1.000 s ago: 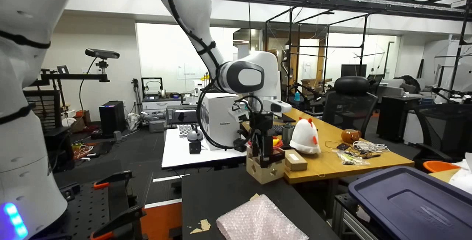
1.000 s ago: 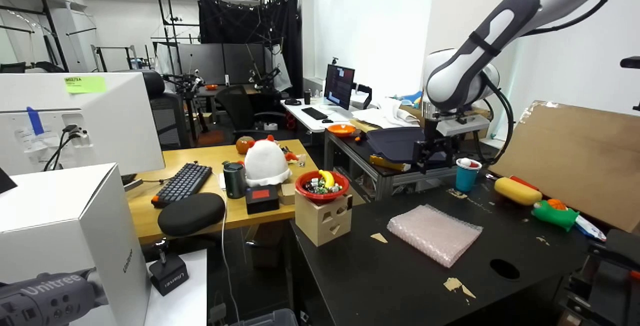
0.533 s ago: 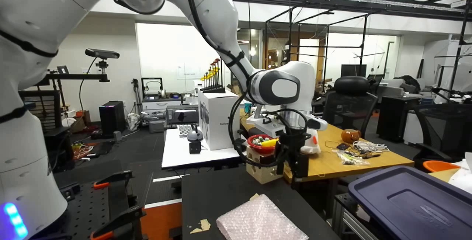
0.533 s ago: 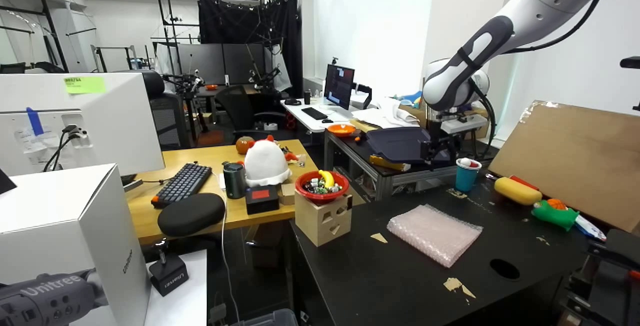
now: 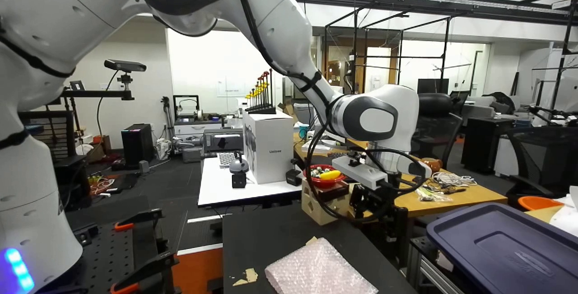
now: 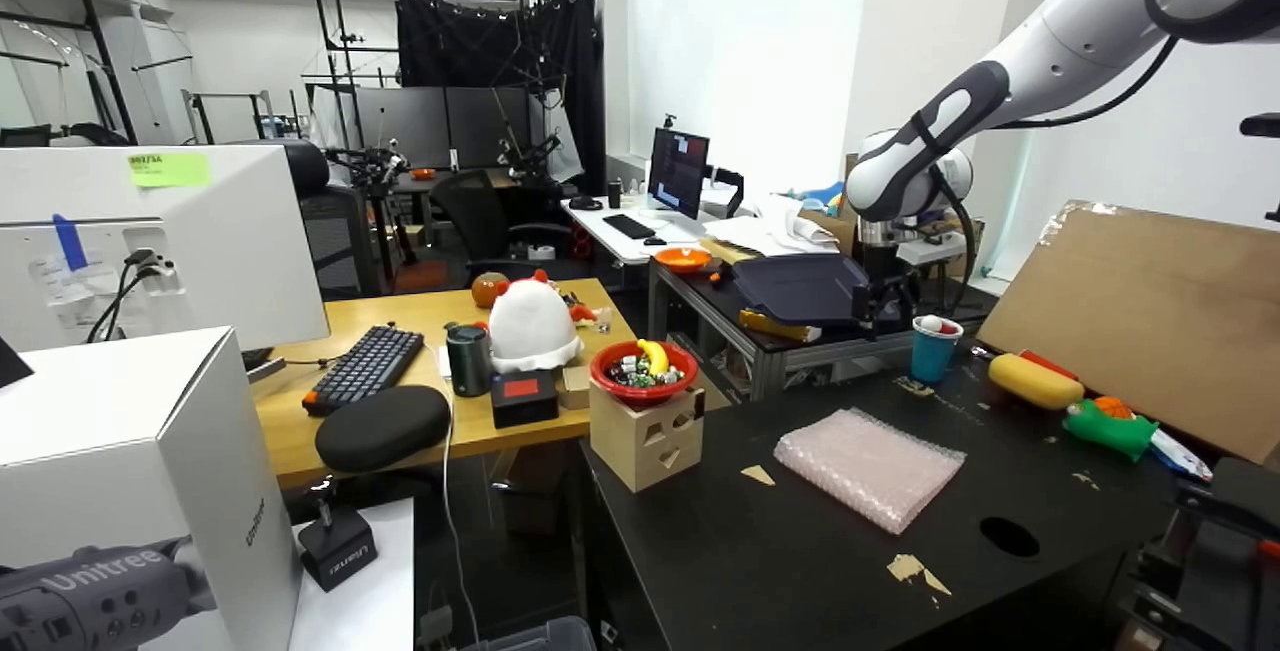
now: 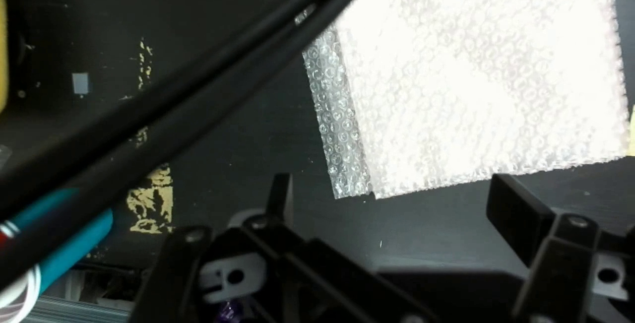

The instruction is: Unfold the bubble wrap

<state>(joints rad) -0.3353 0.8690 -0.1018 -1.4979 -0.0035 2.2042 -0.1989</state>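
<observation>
Clearly, the gripper [image 7: 394, 198] is held empty, jaws spread. Bubble wrap [image 7: 476, 75], folded, is seen beyond and below them on dark table [image 6: 790, 571]. Probably only the top layer should be pinched at nearest edge, then peeled back.

Bubble wrap [image 6: 870, 466] is pale pinkish white, patterned with round bubbles; tabletop [image 6: 780, 571] is black, blotched tan; gripper [image 7: 397, 204] black; bin lid [image 5: 499, 240] dark blue; cup [image 6: 932, 357] teal, white-rimmed; bowl [image 6: 642, 395] red; banana [image 6: 656, 358] yellow; wooden box [image 6: 622, 441] pale tan.
</observation>
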